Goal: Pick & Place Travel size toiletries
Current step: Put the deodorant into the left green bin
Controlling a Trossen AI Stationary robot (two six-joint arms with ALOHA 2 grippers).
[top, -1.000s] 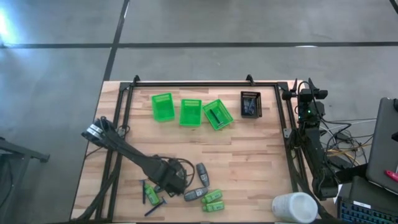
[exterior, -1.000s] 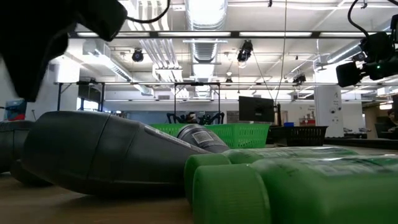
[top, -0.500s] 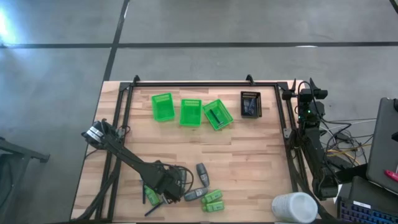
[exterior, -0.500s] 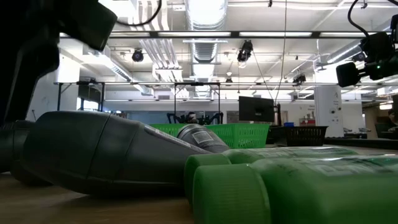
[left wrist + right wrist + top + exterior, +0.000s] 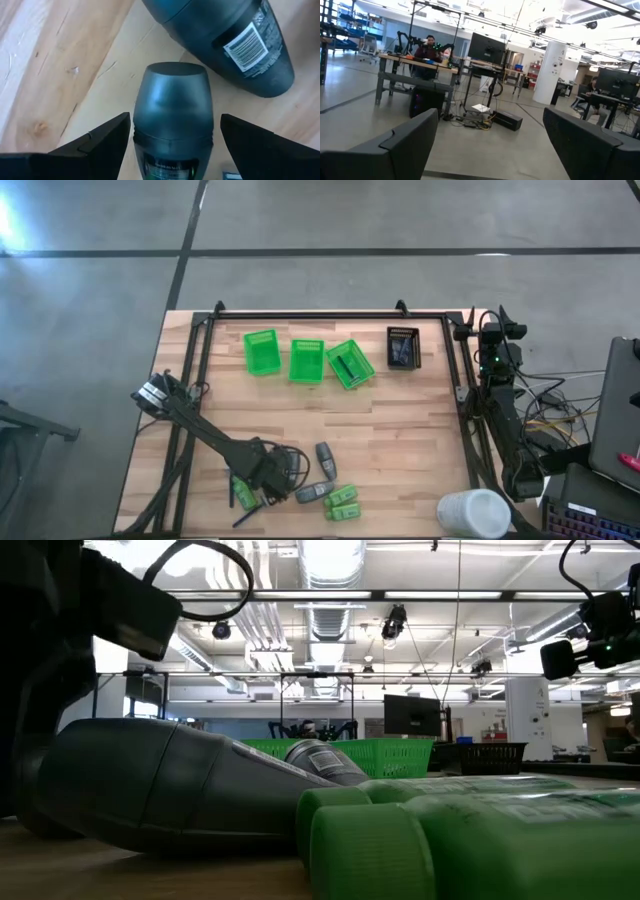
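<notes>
Dark grey tube (image 5: pixel 172 117) lying on table (image 5: pixel 400 440) near front edge, sitting between spread fingers of left gripper (image 5: pixel 172 145), not squeezed. Second grey tube (image 5: pixel 227 40) just beyond. Green bottles (image 5: pixel 341 502) beside. Right gripper (image 5: pixel 490 145) parked off right side, fingers wide apart, nothing held.

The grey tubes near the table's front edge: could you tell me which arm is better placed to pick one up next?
The left. Its gripper is open, straddling a grey tube on the table. The right gripper is also open but faces the room beside the table.
</notes>
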